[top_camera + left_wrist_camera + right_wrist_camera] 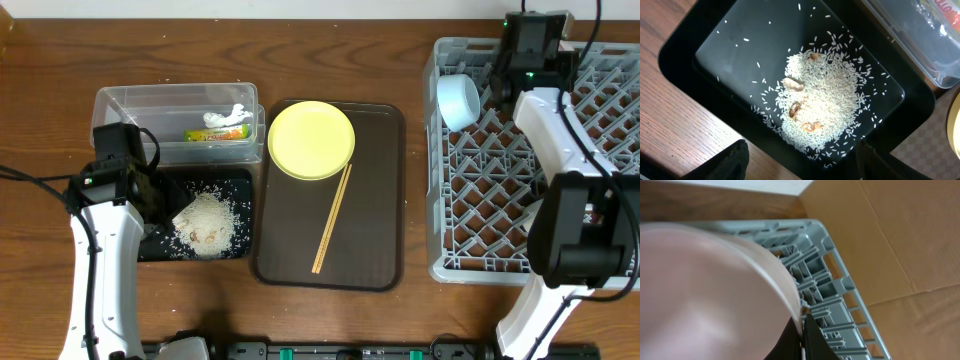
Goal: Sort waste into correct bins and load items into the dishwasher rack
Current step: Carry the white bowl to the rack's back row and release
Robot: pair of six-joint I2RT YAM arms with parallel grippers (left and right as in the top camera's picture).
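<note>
The left claw [800, 167] is spread wide and grips nothing; it hangs directly over the black tray [710, 45]. The rice heap [822, 100] lies in that tray just ahead of the claw's fingertips, with a few tan pieces [793, 85] mixed in and loose grains scattered around it. The clear tub [130, 105] stands just beyond the tray from this claw and holds the snack wrapper [215, 134] and the white scrap [228, 117]. The right claw [803, 330] is pressed together on the rim of a pale dish, holding it over the dishwasher rack [500, 200]. Whether the light blue bowl touches the rack's pegs cannot be determined. Between the two claws, a serving tray [375, 200] on the tabletop [50, 60] carries the yellow plate [311, 139] and the chopsticks [332, 218].
</note>
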